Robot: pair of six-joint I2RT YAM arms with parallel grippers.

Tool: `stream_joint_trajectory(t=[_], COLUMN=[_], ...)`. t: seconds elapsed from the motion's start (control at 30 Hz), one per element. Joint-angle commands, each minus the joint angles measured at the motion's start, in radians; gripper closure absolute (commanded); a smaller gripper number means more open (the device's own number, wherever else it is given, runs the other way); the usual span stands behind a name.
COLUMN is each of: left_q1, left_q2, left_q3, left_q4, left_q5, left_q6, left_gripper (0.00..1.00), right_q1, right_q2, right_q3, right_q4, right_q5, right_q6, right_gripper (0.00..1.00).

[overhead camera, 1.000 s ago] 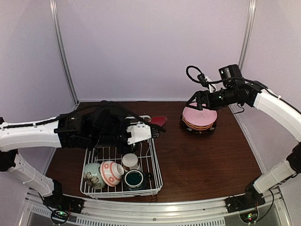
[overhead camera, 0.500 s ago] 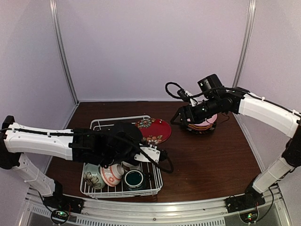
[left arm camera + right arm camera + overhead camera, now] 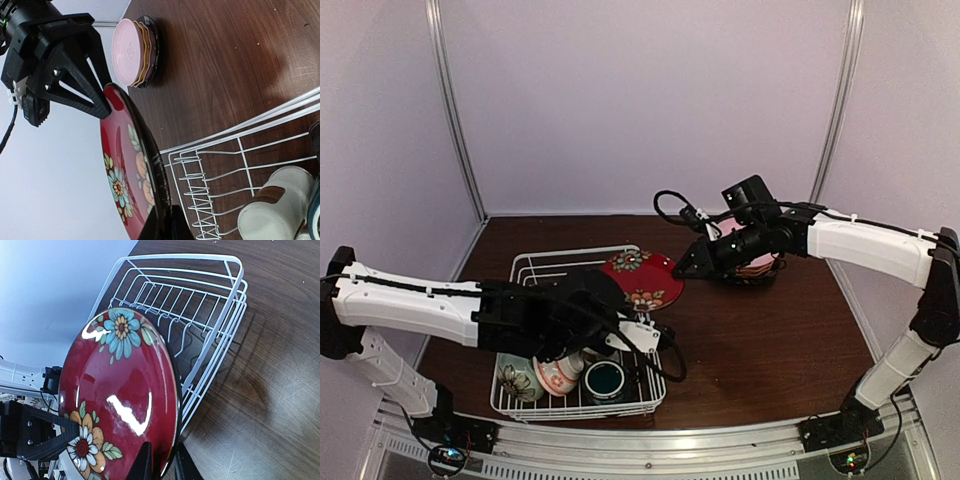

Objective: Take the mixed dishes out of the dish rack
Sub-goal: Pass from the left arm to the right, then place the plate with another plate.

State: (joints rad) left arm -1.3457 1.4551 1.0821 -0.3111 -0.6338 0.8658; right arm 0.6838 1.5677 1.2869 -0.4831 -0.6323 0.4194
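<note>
A red floral plate [image 3: 645, 281] with a black underside hangs over the right side of the white wire dish rack [image 3: 535, 263]. My left gripper [image 3: 647, 312] is shut on its near rim, and the left wrist view shows that rim [image 3: 125, 175] pinched between the fingers of the left gripper [image 3: 167, 214]. My right gripper [image 3: 682, 268] has come to the far rim. In the right wrist view the plate [image 3: 120, 395] sits between the closed fingers of the right gripper [image 3: 162, 456]. Two floral bowls [image 3: 518, 376] [image 3: 558, 372] and a teal mug [image 3: 606, 382] stand in the rack's near end.
A stack of plates [image 3: 135, 52] with a pink one on top sits on the brown table at the back right, partly behind my right arm. A small white cup [image 3: 275, 200] stands in the rack [image 3: 225, 150]. Purple walls close in the back and sides.
My right gripper has swung left from the plate stack to the red plate and closed on its rim. My left arm has brought the plate out over the rack's right side.
</note>
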Motion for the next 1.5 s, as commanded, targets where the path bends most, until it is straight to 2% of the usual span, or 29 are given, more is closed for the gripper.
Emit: stream_joint_trajectory(t=[0.0,0.03,0.13,0.27,0.4,0.43,0.5,0.57,0.8,1.03,1.23,1.33,1.47], left_q1=[-0.006,-0.006,-0.006,-0.006,-0.006,-0.006,-0.006,-0.005,-0.004,0.03,0.073,0.122,0.155], left_q2=[-0.007,-0.008,-0.014,-0.027,-0.038,-0.044,-0.053,-0.065,-0.122,-0.19,-0.212,-0.21,-0.216], left_q3=[-0.005,-0.009,-0.016,-0.032,-0.047,-0.054,-0.063,-0.07,-0.086,-0.084,-0.062,-0.028,-0.014], left_q4=[0.138,0.144,0.154,0.171,0.187,0.191,0.204,0.213,0.238,0.225,0.159,0.087,0.051], left_q5=[-0.074,-0.077,-0.081,-0.09,-0.106,-0.106,-0.108,-0.105,-0.083,-0.054,-0.056,0.0,0.049], left_q6=[0.014,0.013,0.011,0.013,0.015,0.015,0.008,-0.006,-0.092,-0.253,-0.442,-0.566,-0.653], left_gripper=[1.0,1.0,0.95,0.79,0.5,0.42,0.18,0.04,0.03,0.03,0.03,0.03,0.03], right_q1=[0.004,0.003,0.002,-0.013,-0.05,-0.064,-0.099,-0.147,-0.353,-0.529,-0.619,-0.639,-0.654], right_q2=[0.016,0.017,0.02,0.023,0.003,-0.002,-0.015,-0.028,-0.047,-0.031,0.01,0.039,0.092], right_q3=[-0.021,-0.019,-0.014,-0.015,-0.014,-0.01,-0.008,-0.012,-0.016,-0.047,-0.031,-0.011,0.017], right_q4=[0.054,0.06,0.067,0.083,0.099,0.099,0.099,0.106,0.126,0.183,0.179,0.168,0.157], right_q5=[-0.029,-0.035,-0.038,-0.05,-0.051,-0.048,-0.043,-0.043,-0.028,0.022,0.13,0.2,0.253], right_q6=[0.032,0.037,0.043,0.054,0.071,0.072,0.072,0.073,0.057,0.049,0.005,-0.019,-0.047], right_gripper=[0.95,1.0,1.0,1.0,1.0,1.0,1.0,1.0,1.0,1.0,1.0,1.0,1.0])
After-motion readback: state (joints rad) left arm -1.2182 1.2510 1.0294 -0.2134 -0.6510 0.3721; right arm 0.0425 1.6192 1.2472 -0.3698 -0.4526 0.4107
